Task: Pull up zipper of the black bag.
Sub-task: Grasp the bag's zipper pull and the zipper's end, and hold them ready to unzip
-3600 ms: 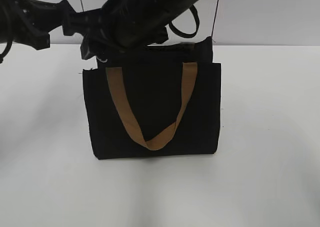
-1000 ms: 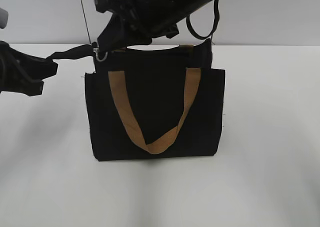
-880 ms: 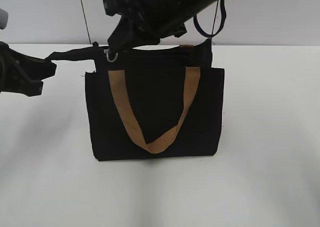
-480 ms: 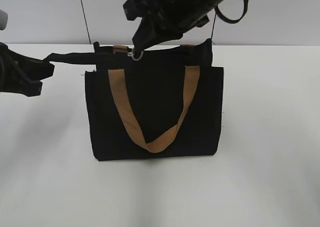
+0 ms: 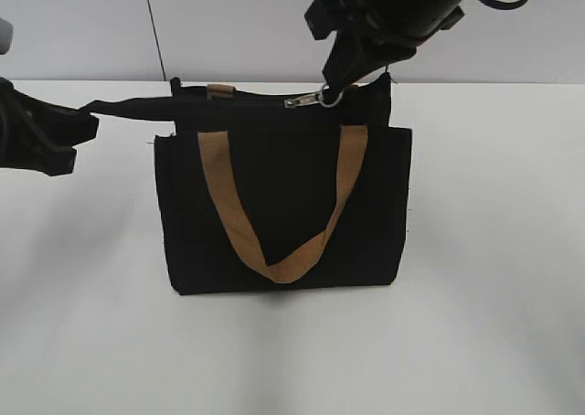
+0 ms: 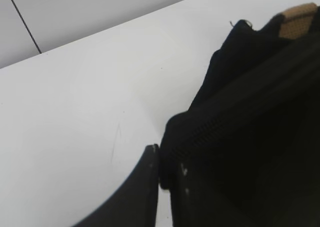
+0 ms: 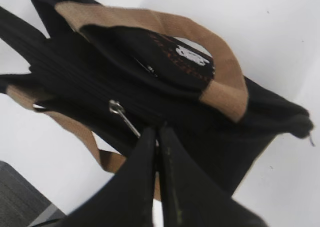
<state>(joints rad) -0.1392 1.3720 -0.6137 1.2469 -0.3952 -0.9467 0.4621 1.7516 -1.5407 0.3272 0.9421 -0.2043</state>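
Table (image 5: 494,250) white, plain wall behind | rectangular black fabric bag (image 5: 283,214) upright | we see right pincer (image 5: 336,81) clenched on silver zipper pull (image 5: 311,98) | left pincer (image 5: 87,122) grasping bag's end tab.

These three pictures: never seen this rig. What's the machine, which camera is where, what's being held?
It is a robot with two arms, each ending in a two-finger gripper. The wide picture comes from a camera in front of the table; the other two come from cameras on each arm's wrist.

A black bag with tan handles stands on a white table.

The left gripper pinches a black tab at the bag's left end. The right gripper is shut on the silver pull of the zipper, well toward the bag's right end. The wrist pictures show each pair of fingers closed.
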